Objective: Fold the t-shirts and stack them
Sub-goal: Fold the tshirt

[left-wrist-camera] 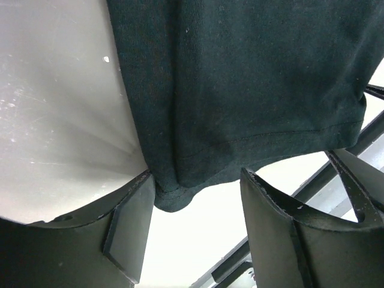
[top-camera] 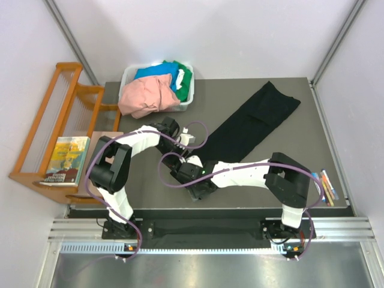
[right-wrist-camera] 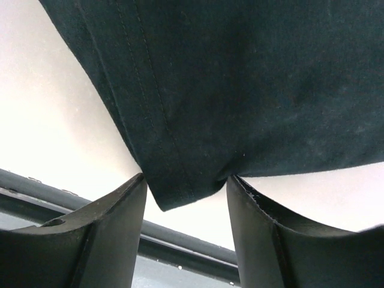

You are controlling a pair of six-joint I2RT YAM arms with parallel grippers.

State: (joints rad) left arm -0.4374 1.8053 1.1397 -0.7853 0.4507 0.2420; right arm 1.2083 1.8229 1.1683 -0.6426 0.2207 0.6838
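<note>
- The black t-shirt (top-camera: 252, 123) lies as a long folded strip, running diagonally across the grey worktop (top-camera: 282, 174) from its middle toward the far right corner.
- The left fingers (left-wrist-camera: 126, 228) stand apart around a hem corner at the strip's near end. The cloth touches one finger and is not pinched.
- The right fingers (right-wrist-camera: 108, 240) are likewise spread, with another hem corner between their tips.
- The salmon-pink t-shirt (top-camera: 144, 96), blue t-shirt (top-camera: 157, 72) and green t-shirt (top-camera: 185, 78) are heaped in the white bin (top-camera: 191, 96) at the far left.
- A wooden rack (top-camera: 54, 120) holding a book (top-camera: 65, 159) stands left of the worktop.
</note>
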